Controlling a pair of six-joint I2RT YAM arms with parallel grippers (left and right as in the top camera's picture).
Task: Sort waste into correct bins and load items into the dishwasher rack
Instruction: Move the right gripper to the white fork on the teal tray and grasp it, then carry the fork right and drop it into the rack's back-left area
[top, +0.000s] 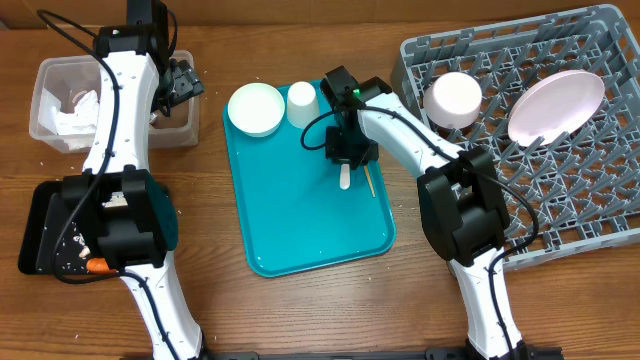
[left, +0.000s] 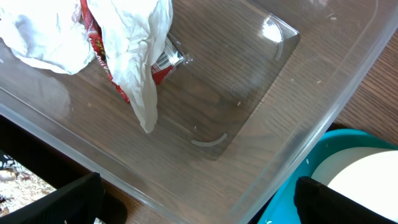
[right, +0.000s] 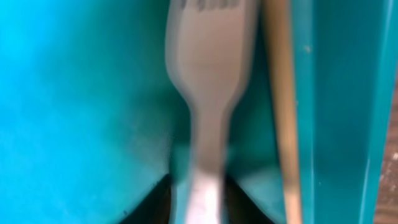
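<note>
White fork is lying on the teal tray beside a wooden stick, my right gripper closing around its handle. I am holding my left gripper spread over the clear tub.

A brown wooden table fills the view, its grain running sideways. Light falls evenly, shadows soft

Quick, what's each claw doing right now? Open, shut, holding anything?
Left gripper: open, empty, over the clear tub.
Right gripper: still closing on the white fork, which lies on the teal tray.
</note>
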